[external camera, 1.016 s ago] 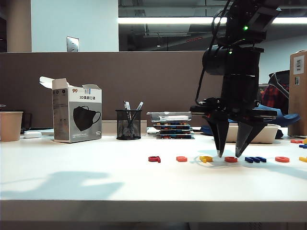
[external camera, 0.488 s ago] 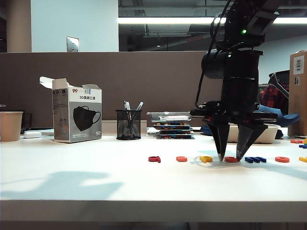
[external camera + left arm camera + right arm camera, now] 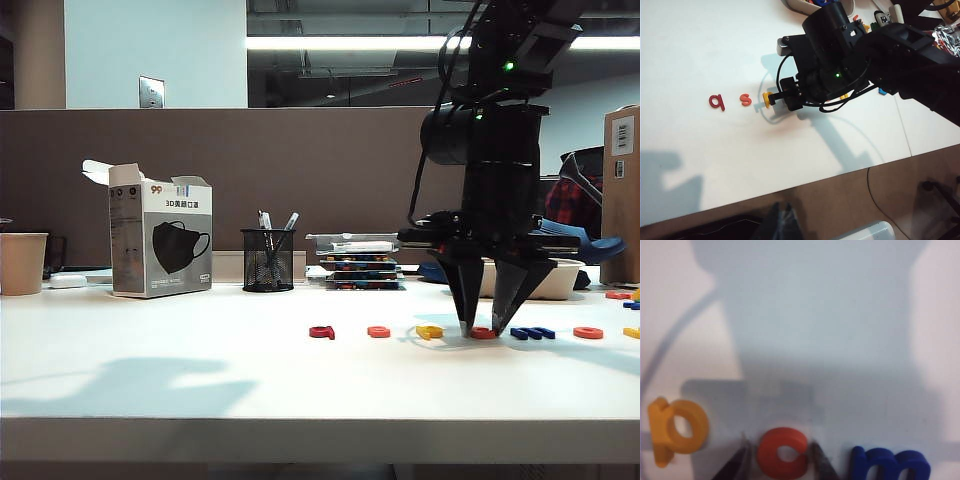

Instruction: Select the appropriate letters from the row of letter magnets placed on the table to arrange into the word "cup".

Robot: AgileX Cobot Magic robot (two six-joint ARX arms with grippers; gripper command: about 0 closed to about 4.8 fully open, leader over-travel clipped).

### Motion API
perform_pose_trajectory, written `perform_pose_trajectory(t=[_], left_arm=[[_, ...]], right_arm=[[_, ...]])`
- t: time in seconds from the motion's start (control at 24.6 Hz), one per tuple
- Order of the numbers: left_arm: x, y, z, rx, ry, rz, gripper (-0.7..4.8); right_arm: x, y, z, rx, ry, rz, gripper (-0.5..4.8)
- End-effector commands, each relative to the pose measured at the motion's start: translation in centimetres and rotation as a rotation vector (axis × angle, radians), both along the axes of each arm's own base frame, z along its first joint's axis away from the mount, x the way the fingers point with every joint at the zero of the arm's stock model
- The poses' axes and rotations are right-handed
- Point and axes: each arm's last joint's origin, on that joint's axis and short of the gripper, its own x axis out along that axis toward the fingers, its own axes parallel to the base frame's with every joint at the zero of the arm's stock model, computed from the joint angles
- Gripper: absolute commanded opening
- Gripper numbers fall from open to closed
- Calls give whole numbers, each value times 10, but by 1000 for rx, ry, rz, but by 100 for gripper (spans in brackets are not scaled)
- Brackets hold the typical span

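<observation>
A row of letter magnets lies on the white table [image 3: 200, 380]: red q [image 3: 321, 331], orange s [image 3: 378, 331], yellow p [image 3: 429, 331], orange c [image 3: 483, 333], blue m [image 3: 532, 332]. My right gripper [image 3: 483, 328] points straight down with its tips at the table on either side of the c [image 3: 771, 452]. One finger touches the c and a thin gap shows at the other. The p [image 3: 660, 435] and the m [image 3: 890, 465] lie just outside the fingers. My left gripper [image 3: 783, 204] hangs shut past the table's front edge, over the floor.
An orange o [image 3: 588, 332] and a yellow letter [image 3: 633, 332] continue the row rightward. At the back stand a mask box [image 3: 160, 245], a mesh pen cup [image 3: 268, 258], a paper cup [image 3: 22, 262] and stacked trays [image 3: 360, 262].
My right gripper has sunk slightly to the table and its jaws have narrowed around the orange c. The letters have not moved.
</observation>
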Motion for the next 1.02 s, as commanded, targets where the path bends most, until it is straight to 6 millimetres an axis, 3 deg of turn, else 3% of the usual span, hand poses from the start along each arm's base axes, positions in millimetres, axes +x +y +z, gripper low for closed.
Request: perform_pose_trajectory(t=[0.04,0.16,0.41,0.53,1.02], left_arm=[[0,1,2,-7,-8,2,-5],[0,1,2,-7,-8,2,-5],[0,1,2,-7,-8,3,-5],[0,1,2,-7,-8,3,-5],[0,1,2,-7,-8,3,-5]], right_arm=[[-2,0,-3,-6,24,-2,165],[-2,0,-3,-6,25,-2,137],[-2,0,-3,-6,25,-2,134],[-2,0,-3,-6,25,-2,93],[-1,1,-3,-4,19,-2,94]])
